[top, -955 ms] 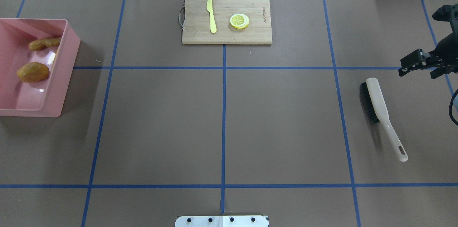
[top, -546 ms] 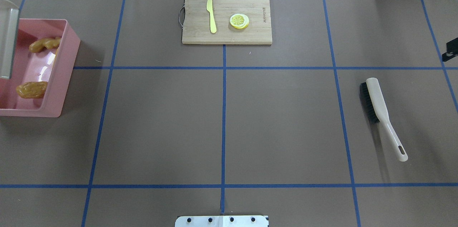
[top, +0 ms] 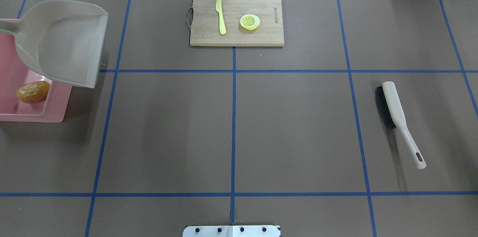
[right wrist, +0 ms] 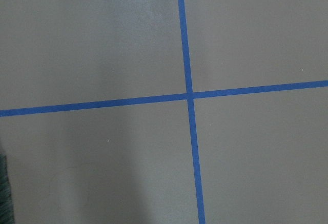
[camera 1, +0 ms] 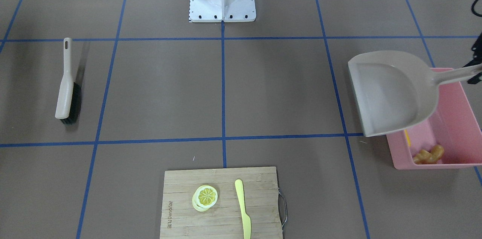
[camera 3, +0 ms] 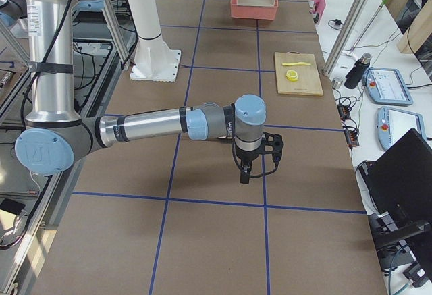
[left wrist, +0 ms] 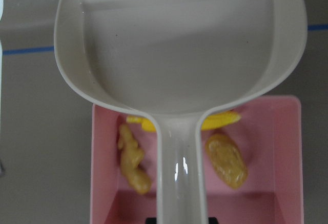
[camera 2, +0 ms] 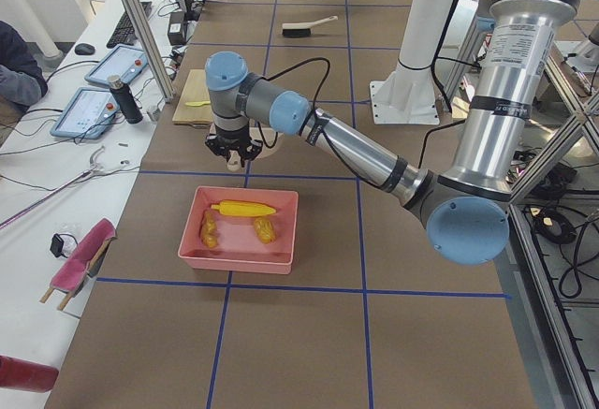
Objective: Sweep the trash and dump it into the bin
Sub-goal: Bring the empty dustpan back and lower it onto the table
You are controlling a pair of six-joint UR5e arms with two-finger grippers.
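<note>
We log left gripper (camera 2: 232,150) clenched on handle of beige plastic dustpan (top: 63,39), pan empty, carried across large pink rectangular plastic bin (top: 56,117) toward table middle. Long yellow corn cob (camera 2: 243,209), glossy brown oval potato (top: 33,92), knobbly tan-orange ginger root (left wrist: 132,160) lie inside bin. Right gripper (camera 3: 246,173) well apart from bin, finger state: open.

Glossy plastic bin (left wrist: 287,147), wood cutting brd (top: 205,16)

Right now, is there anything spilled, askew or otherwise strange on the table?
Nothing stands out. The corn cob, the potato and the ginger root all lie inside the bin, none on the table. The dustpan is empty, in the air partly over the bin. The brush lies on the table, far from the bin.
</note>
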